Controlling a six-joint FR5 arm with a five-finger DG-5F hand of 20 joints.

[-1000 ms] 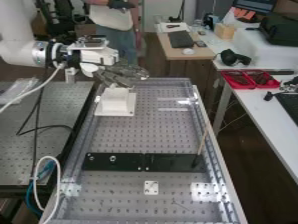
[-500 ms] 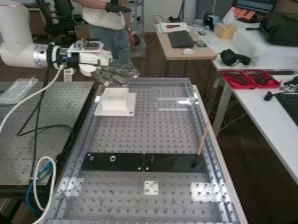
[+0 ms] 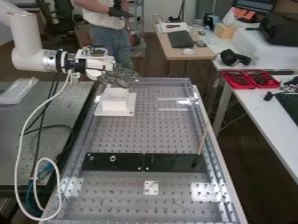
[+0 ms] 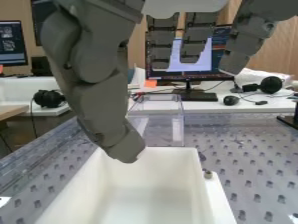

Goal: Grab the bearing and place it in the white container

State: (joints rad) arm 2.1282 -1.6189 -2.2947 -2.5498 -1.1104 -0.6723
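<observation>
In the high view the hand (image 3: pixel 118 77) is at the bench's far left, just above the white container (image 3: pixel 116 102), its fingers loosely extended. The hand (image 4: pixel 96 95) hangs over the same white container (image 4: pixel 159 167) in the wrist view, thumb and fingers apart, with nothing visible between them. The container's inside, where it shows, holds nothing. A small round metal piece (image 3: pixel 112 158), possibly the bearing, is on the black plate; I cannot tell for certain.
The black plate (image 3: pixel 163 162) lies across the perforated bench, with a thin stick (image 3: pixel 202 142) rising near its right end. A small white plate (image 3: pixel 151 187) lies nearer. A clear box (image 4: pixel 156 117) stands beyond the container. Cables hang beside the bench's left edge.
The hand has shifted left and then slightly lower over the container, and the arm's links have swung right. Its white cable hangs lower. The container and the small metal piece have stayed put.
</observation>
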